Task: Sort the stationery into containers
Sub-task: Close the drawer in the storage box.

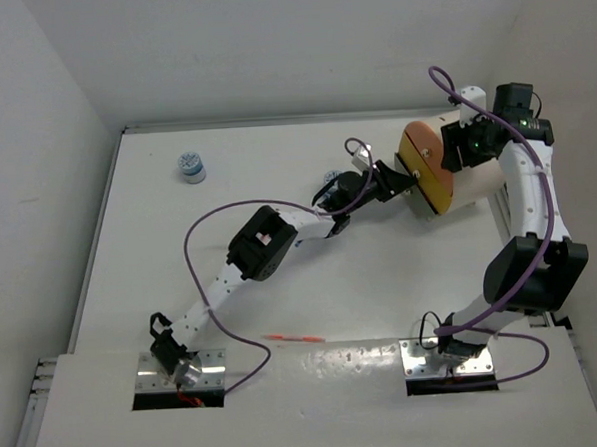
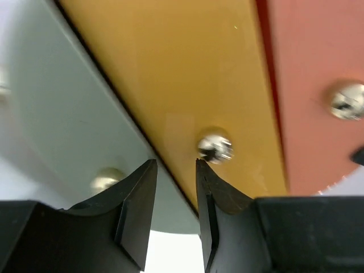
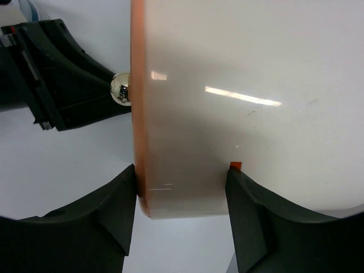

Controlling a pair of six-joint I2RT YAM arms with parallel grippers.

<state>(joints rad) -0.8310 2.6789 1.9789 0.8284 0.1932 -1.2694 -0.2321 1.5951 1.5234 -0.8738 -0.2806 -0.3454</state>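
Top: container (image 1: 477,184) sits right rear. left gripper (image 1: 406,178) is at its front disc (image 1: 428,172), right gripper (image 1: 465,150) on the body.
Left wrist: jaws narrowly apart, empty. knob (image 2: 215,147) is just ahead, off the right fingertip.
Right wrist: jaws wide, clamping the container's front edge.

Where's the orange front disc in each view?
Top external: orange disc, right of centre, facing the left gripper.
Left wrist: fills the upper right, above the jaws.
Right wrist: thin orange edge, left side of the cream drum.
Shared landmark: left gripper, seen in all three.
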